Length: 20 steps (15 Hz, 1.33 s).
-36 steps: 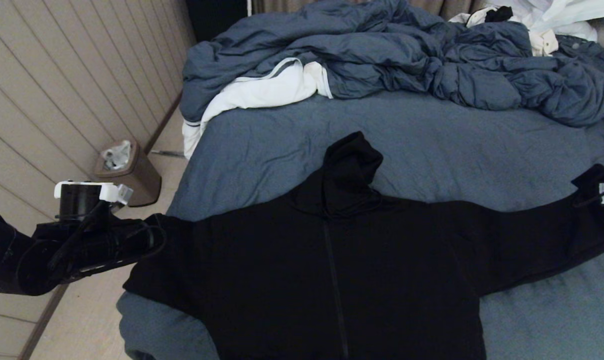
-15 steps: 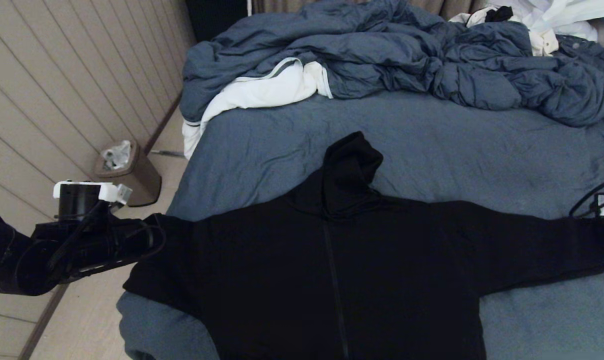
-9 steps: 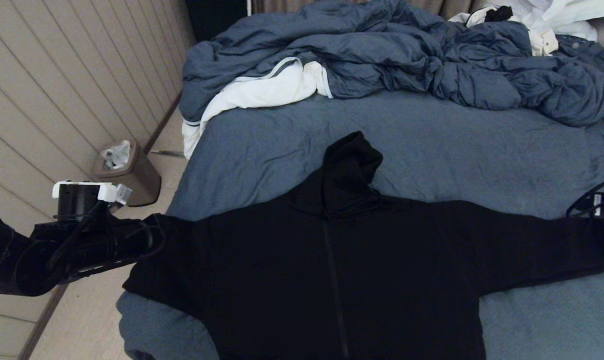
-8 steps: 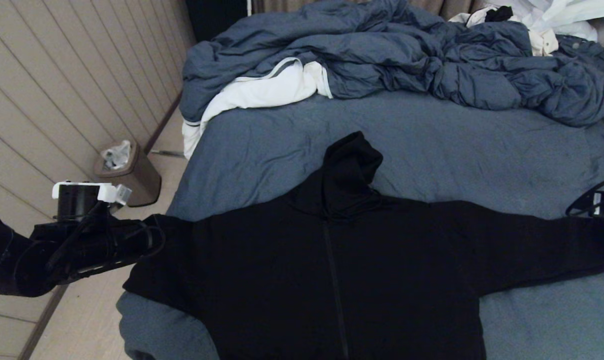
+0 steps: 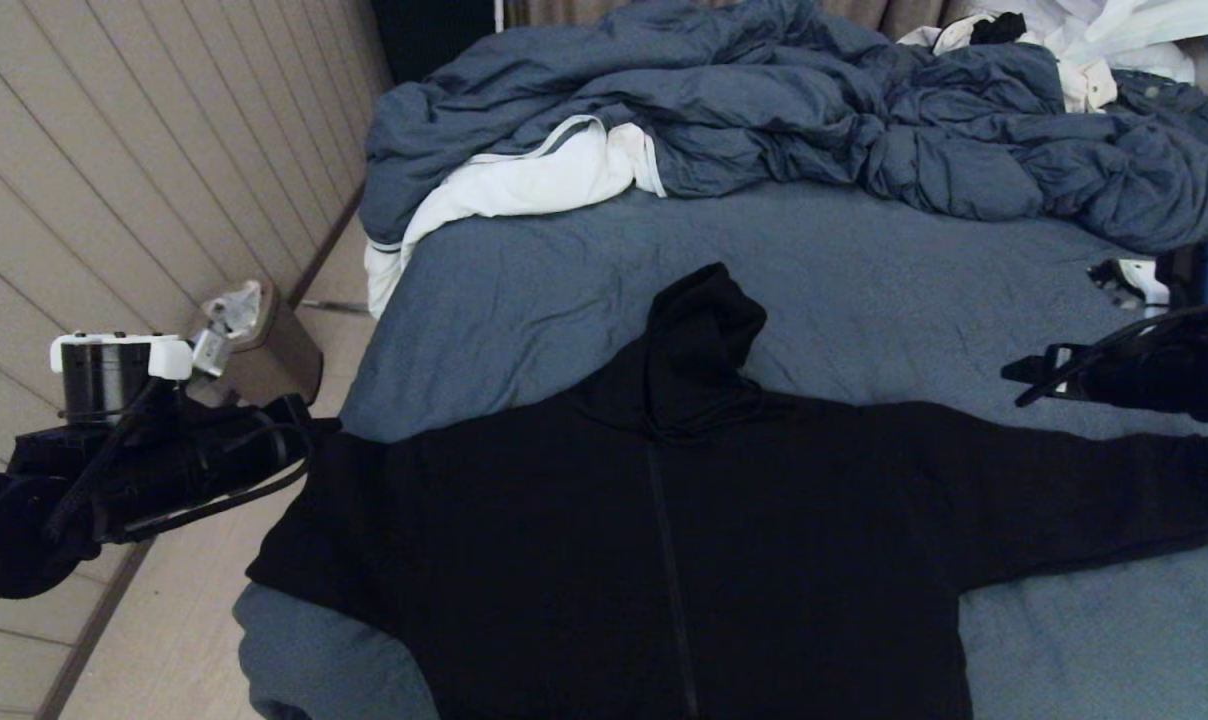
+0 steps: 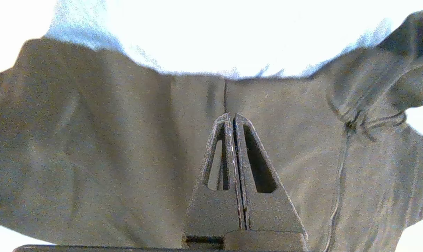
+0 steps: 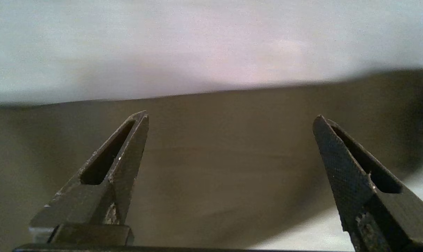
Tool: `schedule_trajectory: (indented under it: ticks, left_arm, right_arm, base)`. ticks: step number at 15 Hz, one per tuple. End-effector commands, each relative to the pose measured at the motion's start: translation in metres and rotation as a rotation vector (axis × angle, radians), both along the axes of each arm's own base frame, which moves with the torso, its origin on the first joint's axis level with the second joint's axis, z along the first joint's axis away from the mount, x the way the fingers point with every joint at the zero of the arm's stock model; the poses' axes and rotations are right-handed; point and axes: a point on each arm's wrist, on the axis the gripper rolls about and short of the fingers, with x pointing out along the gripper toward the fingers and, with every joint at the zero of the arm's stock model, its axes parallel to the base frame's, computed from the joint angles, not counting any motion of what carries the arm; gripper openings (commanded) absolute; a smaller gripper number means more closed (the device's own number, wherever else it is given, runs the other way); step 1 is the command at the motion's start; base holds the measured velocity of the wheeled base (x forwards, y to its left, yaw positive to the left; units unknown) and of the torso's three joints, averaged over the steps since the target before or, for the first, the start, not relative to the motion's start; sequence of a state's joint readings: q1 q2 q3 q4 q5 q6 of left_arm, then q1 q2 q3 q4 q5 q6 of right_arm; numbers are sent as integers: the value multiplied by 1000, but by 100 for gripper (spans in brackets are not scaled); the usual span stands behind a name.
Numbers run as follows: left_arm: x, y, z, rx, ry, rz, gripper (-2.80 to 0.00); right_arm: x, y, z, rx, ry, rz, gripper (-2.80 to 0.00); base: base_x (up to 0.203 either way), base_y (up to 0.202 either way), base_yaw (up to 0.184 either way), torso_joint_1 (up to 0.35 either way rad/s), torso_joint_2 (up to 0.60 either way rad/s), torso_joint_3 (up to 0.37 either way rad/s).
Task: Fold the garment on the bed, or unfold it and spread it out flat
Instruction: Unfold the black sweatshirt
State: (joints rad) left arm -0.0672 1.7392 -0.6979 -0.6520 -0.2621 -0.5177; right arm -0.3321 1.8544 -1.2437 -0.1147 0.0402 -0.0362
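The left gripper point(image 6: 232, 119) is shut on nothing, above the garment's left sleeve. The right gripper point(image 7: 230, 120) is spread wide above the other sleeve, holding nothing.

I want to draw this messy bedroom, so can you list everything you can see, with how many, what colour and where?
Black zip-up hooded sweatshirt: one, black, spread flat across the bed's near part.
Bed with heathered sheet: one, blue-grey, fills the middle.
Puffy duvet with white lining: one, blue-grey, bunched at the far end.
White clothing: a pile, white, far right corner.
Small bin: one, brown, on the floor left of the bed.
Left gripper: one, dark, shut and empty above the sweatshirt's left sleeve.
Right gripper: one, dark, open above the right sleeve.
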Motion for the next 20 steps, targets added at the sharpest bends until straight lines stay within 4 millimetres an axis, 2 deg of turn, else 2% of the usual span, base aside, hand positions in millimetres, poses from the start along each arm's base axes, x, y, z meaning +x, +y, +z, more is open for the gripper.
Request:
schedule_trajectory:
  ticks: [1, 3, 5, 9, 10, 11, 16, 20]
  left_arm:
    - [-5, 5, 10, -6, -35, 13, -280]
    - [-5, 8, 11, -7, -36, 18, -280]
    - [-14, 8, 11, 3, -33, -3, -280]
    - [-15, 8, 11, 17, -46, -21, -280]
    - [-15, 8, 11, 41, -55, -27, -69]
    - [-15, 8, 10, 61, -66, -33, 0]
    - [1, 4, 5, 61, -71, -47, 0]
    - [11, -15, 7, 58, -67, -104, 0]
  right_arm:
    - [-9, 41, 20, 21, -38, 89, 0]
    - [-18, 68, 25, 49, -20, 155, 0]
    - [-21, 91, 24, 58, -2, 221, 0]
    - [-20, 110, 8, 74, 54, 266, 0]
    - [-21, 114, 5, 73, 63, 278, 0]
    - [-20, 114, 8, 74, 50, 282, 0]
    - [-11, 115, 12, 72, 36, 282, 0]
    - [3, 114, 2, 81, 59, 282, 0]
  base:
    - [0, 0, 0, 0, 0, 0]
    - [0, 0, 0, 0, 0, 0]
    - [0, 0, 0, 0, 0, 0]
    - [0, 0, 0, 0, 0, 0]
    - [0, 0, 0, 0, 0, 0]
    - [0, 0, 0, 0, 0, 0]
    - [0, 0, 0, 0, 0, 0]
    - [0, 0, 0, 0, 0, 0]
